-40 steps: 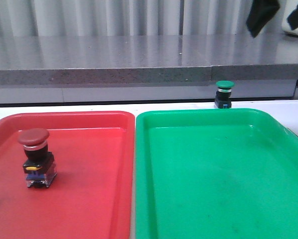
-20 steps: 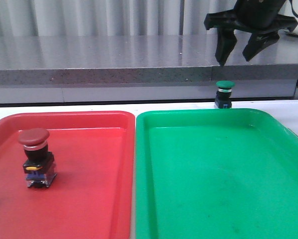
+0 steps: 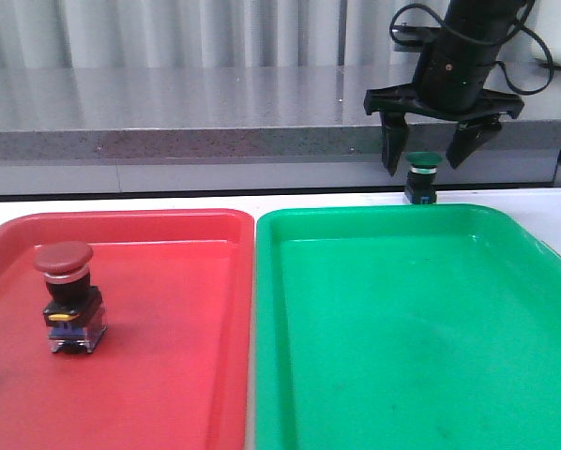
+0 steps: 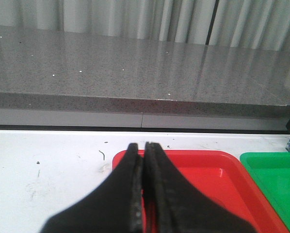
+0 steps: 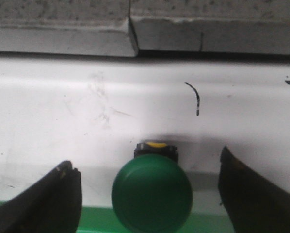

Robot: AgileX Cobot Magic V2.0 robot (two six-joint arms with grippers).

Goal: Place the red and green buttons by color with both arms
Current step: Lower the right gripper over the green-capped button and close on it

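Red sorted, green still pending.
The red button (image 3: 68, 295) is seated in the red tray (image 3: 168, 375); the green button (image 3: 422, 177), on the desk (image 3: 168, 201) at the green tray's (image 3: 402, 356) 12 o'clock, is straddled ungripped by the wide-open right claw (image 3: 431, 155); the left claw (image 4: 144, 194) is pressed closed, empty.

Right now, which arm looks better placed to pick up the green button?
The right. Its pincer is open with a finger on each side of the green button, which stands on the table beyond the green tray. The left pincer is shut, over the red tray.
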